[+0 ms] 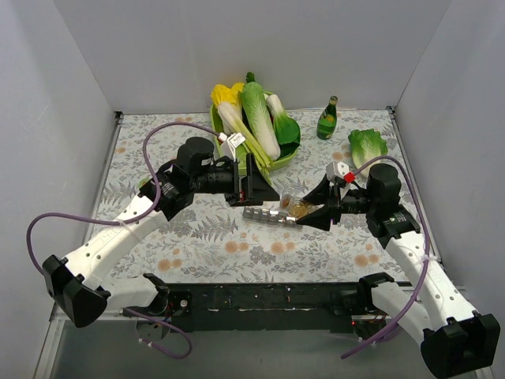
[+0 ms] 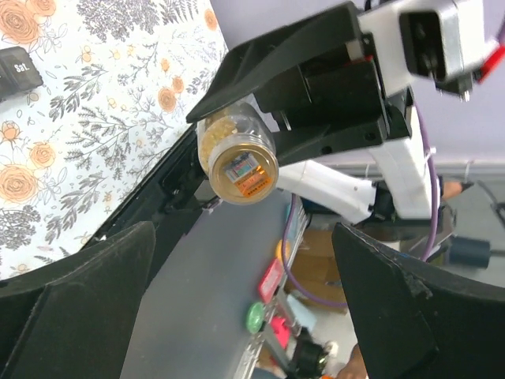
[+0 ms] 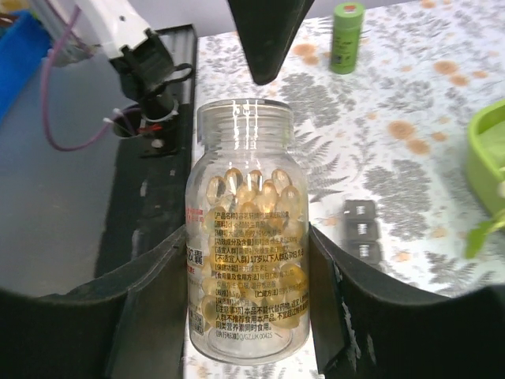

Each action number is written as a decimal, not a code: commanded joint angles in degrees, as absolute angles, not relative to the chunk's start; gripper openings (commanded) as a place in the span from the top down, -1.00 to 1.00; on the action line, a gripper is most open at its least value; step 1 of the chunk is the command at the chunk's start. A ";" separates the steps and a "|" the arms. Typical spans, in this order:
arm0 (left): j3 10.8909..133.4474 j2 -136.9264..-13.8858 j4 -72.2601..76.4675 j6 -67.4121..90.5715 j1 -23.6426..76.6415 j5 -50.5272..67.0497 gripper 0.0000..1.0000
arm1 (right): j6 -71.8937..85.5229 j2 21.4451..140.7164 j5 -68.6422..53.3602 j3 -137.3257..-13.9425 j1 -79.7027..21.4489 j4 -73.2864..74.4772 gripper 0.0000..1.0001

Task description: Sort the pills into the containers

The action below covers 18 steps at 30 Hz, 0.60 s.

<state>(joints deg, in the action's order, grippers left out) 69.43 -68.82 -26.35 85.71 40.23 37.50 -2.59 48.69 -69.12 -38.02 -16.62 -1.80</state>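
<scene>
My right gripper is shut on a clear pill bottle full of amber capsules. In the right wrist view the bottle stands between my fingers, held above the table. The containers, a short strip of small grey cubes, lie just left of the bottle and also show in the right wrist view. My left gripper is open and empty, just behind the strip. In the left wrist view its fingers stand wide apart and the bottle's gold end faces them.
A green tray of vegetables stands at the back centre. A green bottle and a loose lettuce are at the back right. A small green can stands on the floral cloth. White walls enclose three sides.
</scene>
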 commanded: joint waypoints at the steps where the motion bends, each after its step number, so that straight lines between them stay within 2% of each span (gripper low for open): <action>1: 68.29 -69.08 -23.91 95.88 41.74 32.26 -0.91 | -19.24 47.72 -63.20 -43.85 -16.70 11.24 0.95; 7: 68.99 -71.72 -18.82 103.09 45.35 26.90 -0.86 | -24.25 47.64 -60.21 -45.44 -16.88 14.85 0.95; 13: 69.35 -74.61 -18.63 103.01 46.32 26.10 -0.72 | -24.17 47.64 -60.38 -45.79 -17.05 14.85 0.94; 18: 68.82 -75.50 -19.77 102.13 46.93 25.14 -0.68 | -23.91 47.55 -60.64 -45.70 -17.05 14.85 0.95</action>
